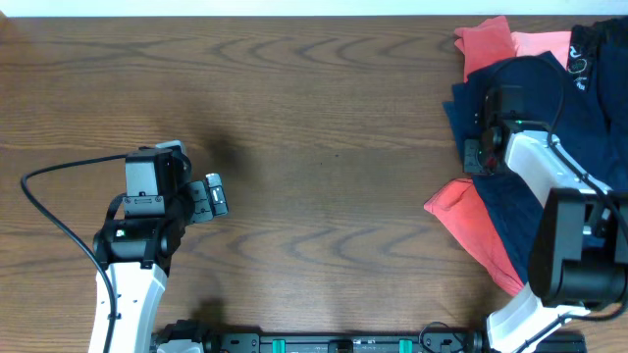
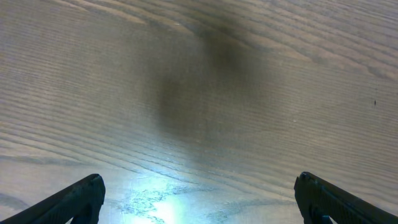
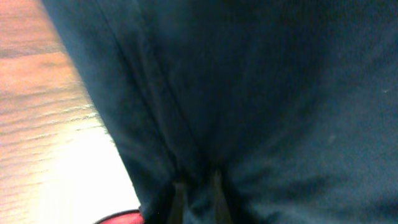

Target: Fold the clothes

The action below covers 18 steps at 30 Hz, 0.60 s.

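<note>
right claw [image 3: 197, 194] was clenched on navy cloth [image 1: 535, 93], piled over red shirt [image 1: 469, 221] at desk [image 1: 324, 118] far right. left claw [image 2: 199, 186] was released, well apart leftward; right arm was nearer.

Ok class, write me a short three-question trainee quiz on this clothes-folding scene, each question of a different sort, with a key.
1. True or false: the left pincer holds a garment.
2. Which garment is the right pincer shut on? A coral; B navy; C green.
3. Fill in: the clothes lie on the robot's ___ side of the table.
Key: 1 false, it is open over bare wood; 2 B, the navy garment; 3 right.
</note>
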Motion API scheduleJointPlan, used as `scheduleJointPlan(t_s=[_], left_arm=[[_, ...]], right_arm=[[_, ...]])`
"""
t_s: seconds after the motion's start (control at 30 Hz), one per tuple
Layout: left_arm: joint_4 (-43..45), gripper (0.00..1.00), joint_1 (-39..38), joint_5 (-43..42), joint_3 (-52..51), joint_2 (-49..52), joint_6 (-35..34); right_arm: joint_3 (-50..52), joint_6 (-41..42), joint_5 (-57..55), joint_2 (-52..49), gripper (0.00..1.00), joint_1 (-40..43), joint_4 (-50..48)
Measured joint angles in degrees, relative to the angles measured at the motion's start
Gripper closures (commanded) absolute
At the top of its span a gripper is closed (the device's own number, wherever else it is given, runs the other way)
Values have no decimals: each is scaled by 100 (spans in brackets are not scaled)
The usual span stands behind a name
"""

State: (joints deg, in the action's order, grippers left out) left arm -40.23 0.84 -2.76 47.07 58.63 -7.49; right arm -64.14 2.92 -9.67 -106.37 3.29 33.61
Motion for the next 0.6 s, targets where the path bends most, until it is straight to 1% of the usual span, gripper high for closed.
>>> scheduleJointPlan(t_s=[0.13, 0.23, 0.47, 0.6], left_arm=[[0, 2, 0, 0, 0, 0, 0], [9, 2, 0, -2, 0, 0, 0], [22, 2, 0, 0, 0, 2, 0], [22, 2, 0, -2, 0, 2, 0]], right_arm=[[0, 59, -72, 13, 99, 0, 2], [-81, 76, -186, 118, 99, -2, 247], [-365, 83, -479, 977, 99, 0, 575], [-407, 96, -538, 1106, 99, 0, 774]])
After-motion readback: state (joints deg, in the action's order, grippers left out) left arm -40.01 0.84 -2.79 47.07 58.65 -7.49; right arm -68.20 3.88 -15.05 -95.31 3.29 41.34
